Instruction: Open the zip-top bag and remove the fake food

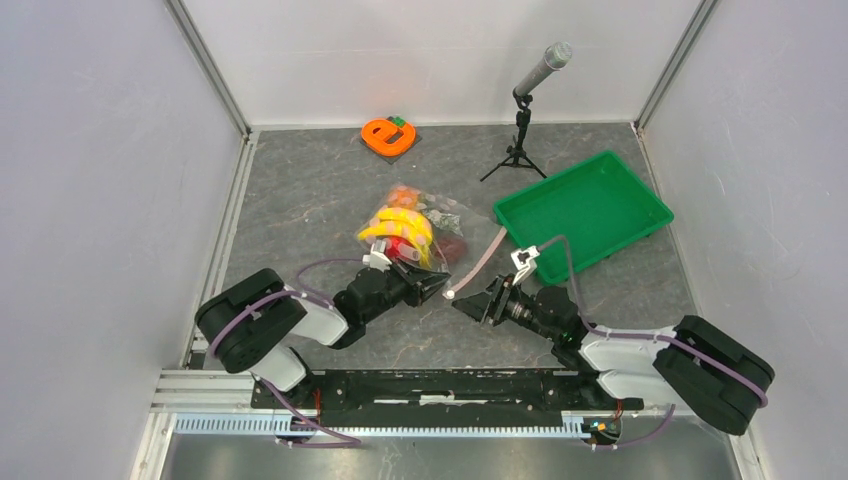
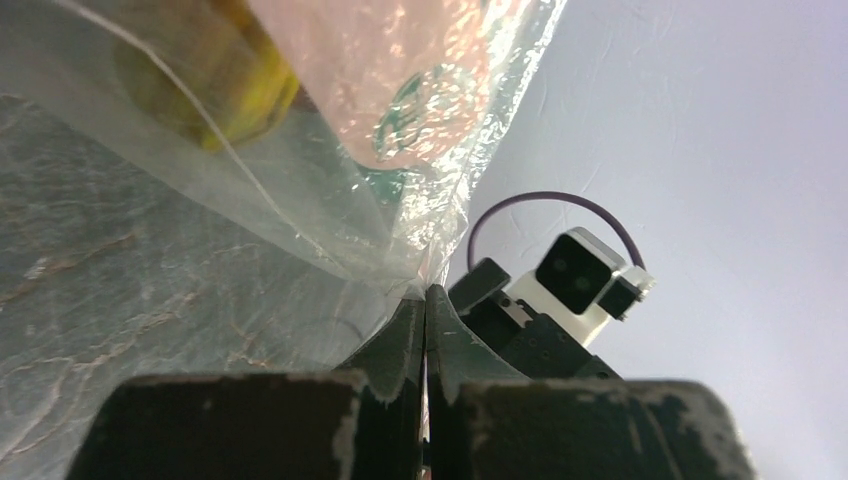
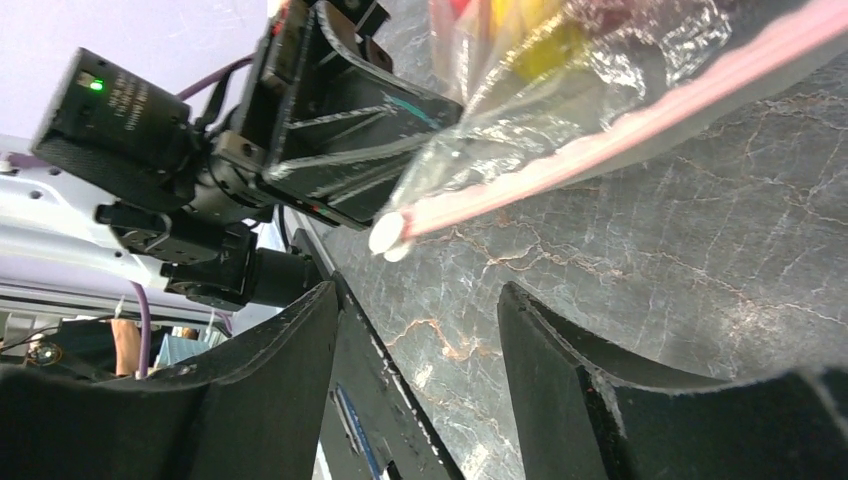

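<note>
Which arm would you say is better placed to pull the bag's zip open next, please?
The right. The right pincer is open, with the zip strip's white end just ahead of it. The left pincer is shut on the bag's edge, holding it.

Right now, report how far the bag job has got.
Done: the left gripper is shut on an edge of the zip-top bag, pinning it. In hand: the right gripper is open and faces the white tab at the end of the pink zip strip, without touching it. Left: the zip looks unopened, and the fake food is inside the bag.
</note>
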